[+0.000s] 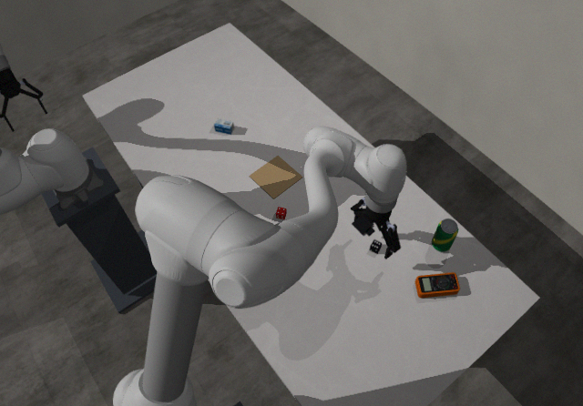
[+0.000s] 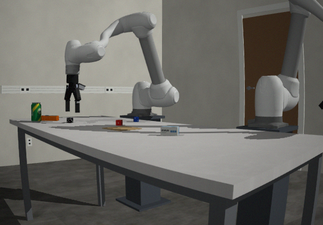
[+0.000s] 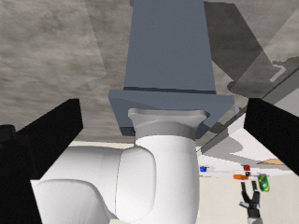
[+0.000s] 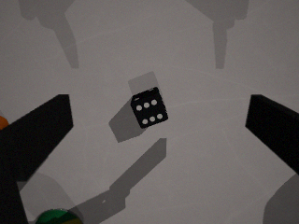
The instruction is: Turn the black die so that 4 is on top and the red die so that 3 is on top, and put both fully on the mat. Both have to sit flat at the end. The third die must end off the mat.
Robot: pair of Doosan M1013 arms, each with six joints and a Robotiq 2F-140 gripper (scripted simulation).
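The black die [image 1: 375,246] [image 2: 69,120] [image 4: 149,108] sits flat on the table, off the mat, with 6 on top. My right gripper [image 2: 72,111] [image 4: 160,110] is open and empty above it, fingers to either side in the right wrist view. The red die [image 1: 281,212] [image 2: 119,122] [image 3: 247,167] sits off the tan mat [image 1: 275,176] [image 2: 122,128], close to one corner; its top number is too small to read surely. The blue third die [image 2: 136,119] [image 3: 203,169] is off the mat, hidden in the top view. My left gripper [image 1: 29,120] [image 3: 163,113] is open and empty, away from the table.
A green can [image 1: 443,237] [image 2: 36,111] [image 4: 58,217] and an orange multimeter [image 1: 437,285] [image 2: 50,118] stand near the black die. A small blue-and-white box [image 1: 223,126] [image 2: 169,130] lies beyond the mat. The right arm reaches over the table to above the black die.
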